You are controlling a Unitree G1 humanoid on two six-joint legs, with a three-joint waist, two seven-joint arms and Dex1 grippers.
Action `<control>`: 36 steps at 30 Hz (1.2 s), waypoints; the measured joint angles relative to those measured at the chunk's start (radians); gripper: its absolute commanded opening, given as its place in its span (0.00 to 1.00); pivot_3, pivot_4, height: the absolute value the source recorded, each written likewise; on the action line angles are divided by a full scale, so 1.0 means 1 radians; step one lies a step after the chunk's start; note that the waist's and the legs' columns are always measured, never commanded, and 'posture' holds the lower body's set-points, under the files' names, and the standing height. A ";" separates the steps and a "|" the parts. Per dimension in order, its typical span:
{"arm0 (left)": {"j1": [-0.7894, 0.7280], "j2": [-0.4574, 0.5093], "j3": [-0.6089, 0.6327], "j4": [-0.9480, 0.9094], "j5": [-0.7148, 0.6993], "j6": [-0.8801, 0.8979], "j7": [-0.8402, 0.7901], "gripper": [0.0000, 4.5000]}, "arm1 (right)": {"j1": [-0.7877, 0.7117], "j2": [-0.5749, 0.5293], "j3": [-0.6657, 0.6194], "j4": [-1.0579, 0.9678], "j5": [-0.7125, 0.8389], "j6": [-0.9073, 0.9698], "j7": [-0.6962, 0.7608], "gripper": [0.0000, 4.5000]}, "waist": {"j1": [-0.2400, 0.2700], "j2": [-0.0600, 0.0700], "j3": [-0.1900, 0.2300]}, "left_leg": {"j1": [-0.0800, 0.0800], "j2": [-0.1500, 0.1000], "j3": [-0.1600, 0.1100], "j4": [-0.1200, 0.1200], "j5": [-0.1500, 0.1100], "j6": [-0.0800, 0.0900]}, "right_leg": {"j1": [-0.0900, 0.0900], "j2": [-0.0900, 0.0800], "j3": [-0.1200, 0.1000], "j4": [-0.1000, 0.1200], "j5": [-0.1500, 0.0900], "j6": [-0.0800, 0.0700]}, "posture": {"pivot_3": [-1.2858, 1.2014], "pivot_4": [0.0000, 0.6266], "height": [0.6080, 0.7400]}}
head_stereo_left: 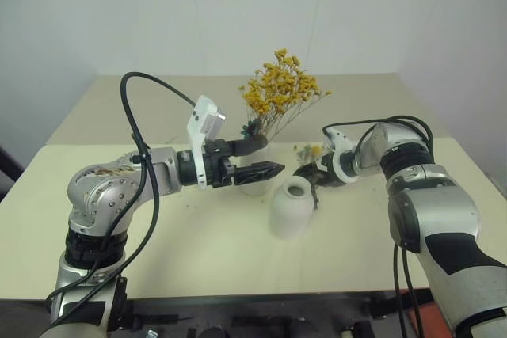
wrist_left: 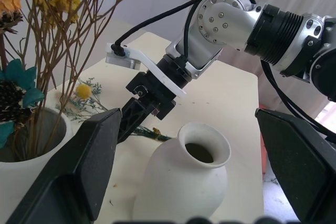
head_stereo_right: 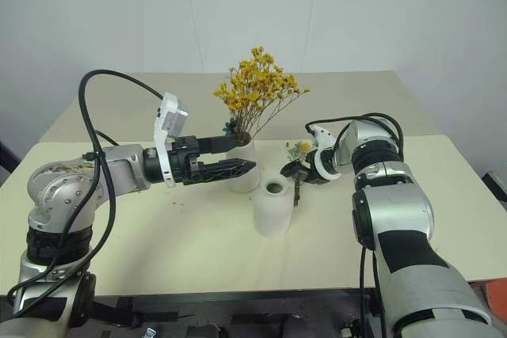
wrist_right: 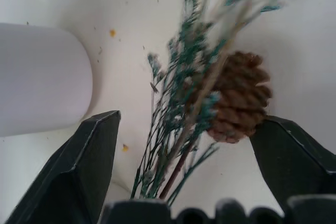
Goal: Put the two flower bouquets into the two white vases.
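Straddling sprig point(wrist_right: 184, 114) on table just beside dome vase point(head_stereo_left: 290, 207), right gripper point(wrist_right: 184, 171) jaws wide, nothing held. Center stems, close low. Left gripper point(head_stereo_left: 257, 160) wide, empty.

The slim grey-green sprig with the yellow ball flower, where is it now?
On the cream table, lying right of the short rounded white vase, between the right gripper's open jaws.
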 measured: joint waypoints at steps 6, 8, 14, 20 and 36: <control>0.004 0.007 0.000 0.000 0.000 0.000 0.001 1.00 | 0.000 -0.001 -0.010 0.002 -0.027 -0.026 0.008 0.36 | 0.000 0.000 0.000 | 0.000 0.000 0.000 0.000 0.000 0.000 | 0.000 0.000 0.000 0.000 0.000 0.000 | 0.52 0.24 1.00; 0.004 0.008 0.000 0.000 0.000 0.000 0.001 1.00 | 0.000 -0.005 -0.019 0.002 -0.028 -0.033 0.007 0.36 | 0.000 0.000 0.000 | 0.000 0.000 0.000 0.000 0.000 0.000 | 0.000 0.000 0.000 0.000 0.000 0.000 | 0.52 0.24 1.00; 0.004 0.008 -0.001 0.001 0.006 -0.002 -0.001 1.00 | 0.001 -0.018 -0.046 0.002 -0.033 -0.058 0.001 0.36 | -0.001 0.000 0.000 | 0.000 0.000 0.000 0.000 0.000 0.000 | 0.000 0.000 0.000 0.000 0.000 0.000 | 0.52 0.24 1.00; 0.004 0.007 -0.001 0.004 0.015 -0.004 -0.008 1.00 | 0.004 -0.066 -0.085 -0.031 -0.030 -0.100 0.001 0.36 | 0.001 0.000 0.000 | 0.000 0.000 0.000 0.000 0.000 0.000 | 0.000 0.000 0.000 0.000 0.000 0.000 | 0.52 0.24 1.00; -0.015 0.024 -0.047 0.072 0.054 -0.038 -0.124 1.00 | 0.464 -0.121 -0.406 -1.016 0.142 -0.186 -0.129 0.36 | 0.004 0.000 0.000 | 0.000 0.000 0.000 -0.001 0.000 0.000 | 0.000 0.000 0.000 0.000 0.000 0.000 | 0.52 0.24 1.00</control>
